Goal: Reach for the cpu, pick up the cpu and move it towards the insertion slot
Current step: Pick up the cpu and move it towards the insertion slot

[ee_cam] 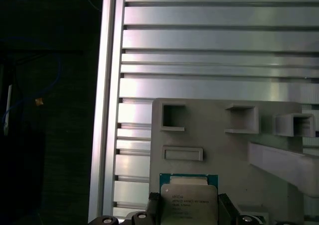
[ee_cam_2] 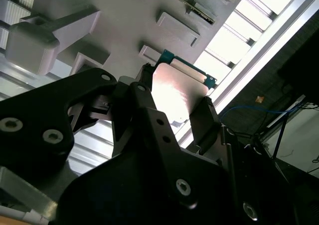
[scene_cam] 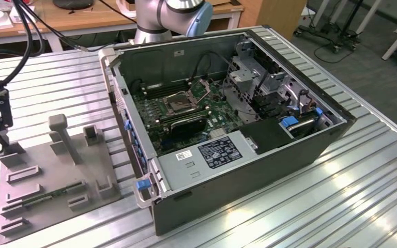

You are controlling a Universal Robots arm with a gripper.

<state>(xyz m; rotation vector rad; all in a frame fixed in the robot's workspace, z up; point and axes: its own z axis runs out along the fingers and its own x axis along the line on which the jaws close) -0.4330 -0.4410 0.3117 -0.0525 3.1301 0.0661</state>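
Your gripper [ee_cam_2: 174, 99] has its 2 fingers clamped on opposite edges of the cpu [ee_cam: 189, 205], held flat at the grey fixture [scene_cam: 54, 191]. From there the insertion slot [scene_cam: 180, 103] lies well apart, toward the exterior view's right, inside the open computer case [scene_cam: 254, 155].

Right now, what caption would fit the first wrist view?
Claw closed on two sides of the cpu at the grey fixture plate, slatted metal table beyond.
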